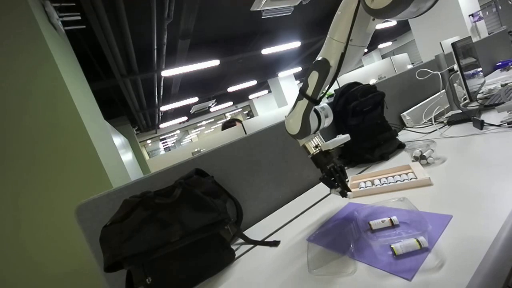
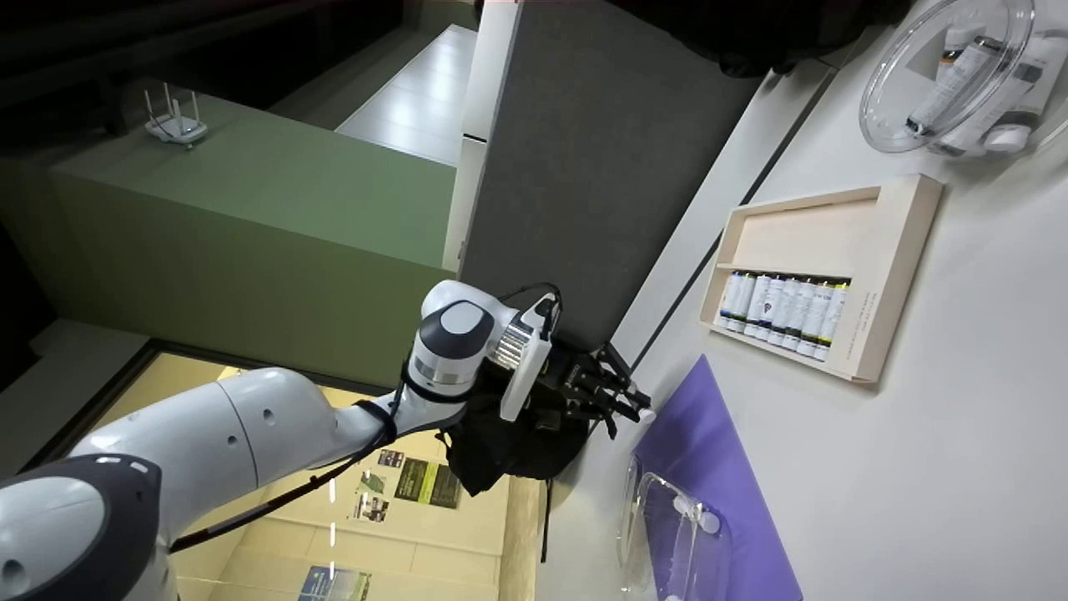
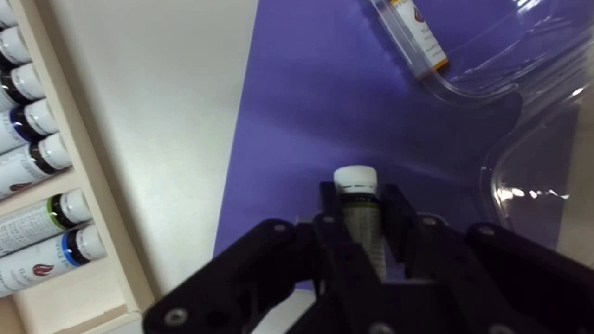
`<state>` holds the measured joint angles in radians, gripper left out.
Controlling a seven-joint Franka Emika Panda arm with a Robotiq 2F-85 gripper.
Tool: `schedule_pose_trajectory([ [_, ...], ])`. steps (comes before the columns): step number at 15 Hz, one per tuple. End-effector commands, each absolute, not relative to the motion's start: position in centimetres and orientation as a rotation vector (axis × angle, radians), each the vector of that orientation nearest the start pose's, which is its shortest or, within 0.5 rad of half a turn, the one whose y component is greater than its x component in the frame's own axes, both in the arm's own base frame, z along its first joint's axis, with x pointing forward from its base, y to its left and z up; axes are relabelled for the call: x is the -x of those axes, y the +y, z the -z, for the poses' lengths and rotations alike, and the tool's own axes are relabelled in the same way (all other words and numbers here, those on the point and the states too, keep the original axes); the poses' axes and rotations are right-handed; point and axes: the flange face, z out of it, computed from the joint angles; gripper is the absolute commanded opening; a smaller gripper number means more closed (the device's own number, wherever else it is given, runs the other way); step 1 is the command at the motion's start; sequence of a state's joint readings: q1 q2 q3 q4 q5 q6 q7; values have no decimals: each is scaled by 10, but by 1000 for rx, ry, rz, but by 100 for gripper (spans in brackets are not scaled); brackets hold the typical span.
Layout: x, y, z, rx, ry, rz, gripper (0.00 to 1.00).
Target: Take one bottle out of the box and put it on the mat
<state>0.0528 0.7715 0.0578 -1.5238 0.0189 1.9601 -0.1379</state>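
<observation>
Jaws clasp a bottle (image 3: 364,225) running up the wrist view, cap (image 3: 356,179) topmost.

Black backpack (image 1: 172,236): slumped on the white worktop (image 1: 472,172), strap (image 1: 264,243) trailing.
Second black backpack (image 1: 362,120): upright, just beside the grey partition (image 1: 272,148).
Dark-haired head (image 1: 232,123): top only, beyond the partition.
Round clear container (image 2: 868,108): on the worktop, near the second black backpack.
Clear plastic packaging (image 1: 332,262): thin, round-cornered, partly over the bare worktop.
Monitor (image 1: 467,68): dark screen, standing on the worktop, keyboard (image 1: 501,97) near.
Strip lights (image 1: 191,68): several, lit, on a dark ceiling (image 1: 220,24).
White router (image 2: 177,128): several antennas, on a green surface (image 2: 267,159).
Posters (image 2: 427,482): mixed sizes, on a yellowish wall (image 2: 467,534).
</observation>
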Motion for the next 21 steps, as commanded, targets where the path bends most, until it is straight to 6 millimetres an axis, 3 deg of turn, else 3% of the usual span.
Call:
schedule_pose_trajectory([
  [1,-681,77,-165,2958,-316,-569,7],
  [6,-689,79,-131,2947,-299,-630,7],
  [10,-688,81,-116,2913,-310,-715,7],
  [11,-688,82,-117,2905,-314,-732,52],
  [13,-690,84,-125,2907,-324,-728,59],
  [15,-692,86,-144,2922,-336,-688,73],
  [18,-688,90,-183,2956,-385,-624,94],
  [19,-695,89,-151,2938,-366,-645,76],
  [21,-696,91,-173,2947,-379,-612,91],
])
